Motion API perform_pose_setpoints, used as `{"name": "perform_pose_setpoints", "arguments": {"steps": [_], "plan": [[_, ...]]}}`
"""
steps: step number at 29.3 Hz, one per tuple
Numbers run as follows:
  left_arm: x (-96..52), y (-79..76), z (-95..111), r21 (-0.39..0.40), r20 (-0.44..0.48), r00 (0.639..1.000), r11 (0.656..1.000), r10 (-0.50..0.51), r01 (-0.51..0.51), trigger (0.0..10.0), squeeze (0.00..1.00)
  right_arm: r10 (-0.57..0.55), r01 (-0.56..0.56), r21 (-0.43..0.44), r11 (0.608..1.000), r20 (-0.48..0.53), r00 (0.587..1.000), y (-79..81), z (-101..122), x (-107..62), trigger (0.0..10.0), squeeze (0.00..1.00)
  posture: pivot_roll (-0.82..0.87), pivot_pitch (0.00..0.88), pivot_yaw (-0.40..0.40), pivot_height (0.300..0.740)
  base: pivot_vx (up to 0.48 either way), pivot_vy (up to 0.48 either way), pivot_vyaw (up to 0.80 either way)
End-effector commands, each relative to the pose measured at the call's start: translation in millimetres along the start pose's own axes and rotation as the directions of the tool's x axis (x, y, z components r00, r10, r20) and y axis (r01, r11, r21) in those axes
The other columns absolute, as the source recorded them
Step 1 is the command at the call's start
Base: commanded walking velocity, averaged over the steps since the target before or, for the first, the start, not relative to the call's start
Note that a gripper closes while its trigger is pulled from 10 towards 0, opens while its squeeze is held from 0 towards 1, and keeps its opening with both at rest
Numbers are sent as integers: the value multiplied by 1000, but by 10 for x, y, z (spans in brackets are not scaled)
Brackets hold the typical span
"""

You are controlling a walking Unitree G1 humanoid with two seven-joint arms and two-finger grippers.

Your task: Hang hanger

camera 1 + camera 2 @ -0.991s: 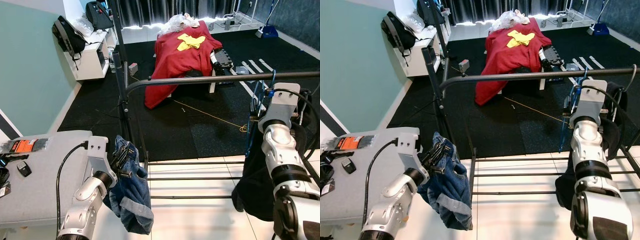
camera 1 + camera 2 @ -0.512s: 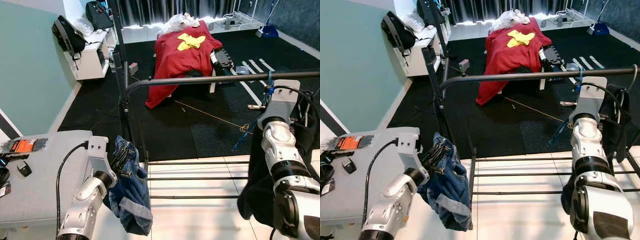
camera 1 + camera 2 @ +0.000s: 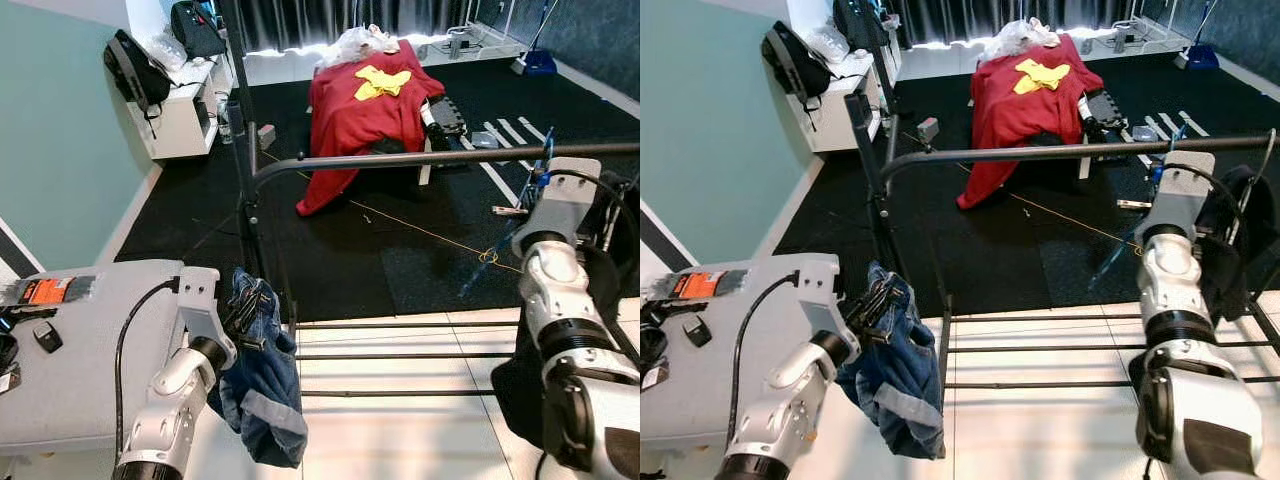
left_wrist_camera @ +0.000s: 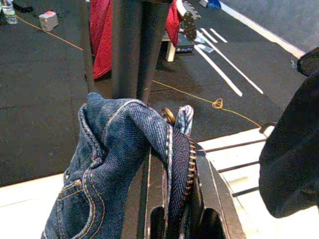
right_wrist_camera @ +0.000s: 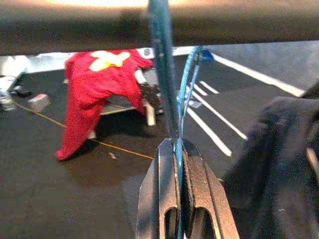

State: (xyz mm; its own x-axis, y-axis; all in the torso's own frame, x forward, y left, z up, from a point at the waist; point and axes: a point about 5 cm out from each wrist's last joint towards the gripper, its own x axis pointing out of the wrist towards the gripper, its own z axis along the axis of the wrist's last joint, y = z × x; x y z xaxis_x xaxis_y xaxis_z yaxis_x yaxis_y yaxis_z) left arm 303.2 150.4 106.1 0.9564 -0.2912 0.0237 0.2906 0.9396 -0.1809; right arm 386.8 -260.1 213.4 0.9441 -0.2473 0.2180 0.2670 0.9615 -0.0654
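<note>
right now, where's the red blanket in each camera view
Left eye view: the red blanket is at upper centre, beyond the black rail.
Right eye view: it is at upper centre.
Left wrist view: it is a red strip beside the dark post, beyond the jeans.
Right wrist view: it is below the black rail, beside the blue hanger, at.
Shared landmark: the yellow cord on the floor.

Hidden and cut-off parts around the two grippers

The right gripper (image 5: pixel 175 149) pinches a blue hanger (image 5: pixel 167 94) — its hook blurs against the rail (image 5: pixel 199 25) just above, so whether it is over the rail cannot be told. Beside that gripper a dark garment (image 5: pixel 279 164) runs off the frame edge. The left gripper (image 4: pixel 180 219) pinches the top of the denim jeans (image 4: pixel 114 164) — its fingertips are hidden.
</note>
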Motion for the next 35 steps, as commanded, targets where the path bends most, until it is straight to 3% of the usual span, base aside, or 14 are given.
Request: {"name": "perform_pose_setpoints", "arguments": {"steps": [1,3,5,8,9,12,16,18,19,20,22,23,24,35], "plan": [[-16,44,103,26,34,999,1000,6,-6,10000,0,57,-56,-11,998,44,997,133,51,-8,2118,0,105,58,93,740,0,0,0],[-30,53,92,23,31,999,1000,11,-12,10000,0,88,-87,-17,996,66,994,215,60,-32,2118,0,103,57,93,740,0,0,0],[-33,45,56,24,22,1000,999,22,-22,10000,0,173,-172,-22,985,103,980,417,56,-125,2431,0,109,54,91,740,0,0,0],[-33,45,56,24,22,1000,999,22,-22,10000,0,173,-172,-22,985,103,980,417,56,-125,2431,0,109,54,91,740,0,0,0],[-18,20,60,26,24,999,999,22,-22,10000,0,228,-225,-33,974,116,967,530,49,-183,2627,0,118,53,92,740,0,0,0],[-1,-2,69,28,26,1000,999,18,-19,10000,0,259,-255,-47,966,123,958,608,43,-226,2824,0,121,53,98,740,0,0,0],[9,-4,69,30,21,1000,1000,9,-10,10000,0,239,-238,-22,971,113,964,612,36,-229,3020,0,98,47,121,740,0,0,0],[16,3,58,33,13,1000,999,0,-1,10000,0,205,-207,14,978,88,975,568,19,-208,3529,0,89,38,125,740,0,0,0],[24,9,44,34,4,1000,999,-6,6,10000,0,177,-180,44,983,59,982,506,-2,-184,5098,0,79,31,127,740,0,0,0],[24,9,44,34,4,1000,999,-6,6,10000,0,177,-180,44,983,59,982,506,-2,-184,5098,0,79,31,127,740,0,0,0],[56,5,36,34,-6,1000,999,-17,17,10000,0,168,-168,78,983,2,986,398,-28,-122,8353,0,77,32,129,740,0,0,0],[56,5,36,34,-6,1000,999,-17,17,10000,0,168,-168,78,983,2,986,398,-28,-122,8353,0,77,32,129,740,0,0,0],[70,-4,38,33,-10,1000,999,-23,24,10000,0,194,-190,88,978,-37,980,378,-38,-89,10000,0,78,33,129,740,0,0,0],[26,14,57,45,-19,999,999,-30,30,10000,0,319,-307,95,947,-155,935,347,33,44,10000,0,106,56,101,740,0,0,0]]}}
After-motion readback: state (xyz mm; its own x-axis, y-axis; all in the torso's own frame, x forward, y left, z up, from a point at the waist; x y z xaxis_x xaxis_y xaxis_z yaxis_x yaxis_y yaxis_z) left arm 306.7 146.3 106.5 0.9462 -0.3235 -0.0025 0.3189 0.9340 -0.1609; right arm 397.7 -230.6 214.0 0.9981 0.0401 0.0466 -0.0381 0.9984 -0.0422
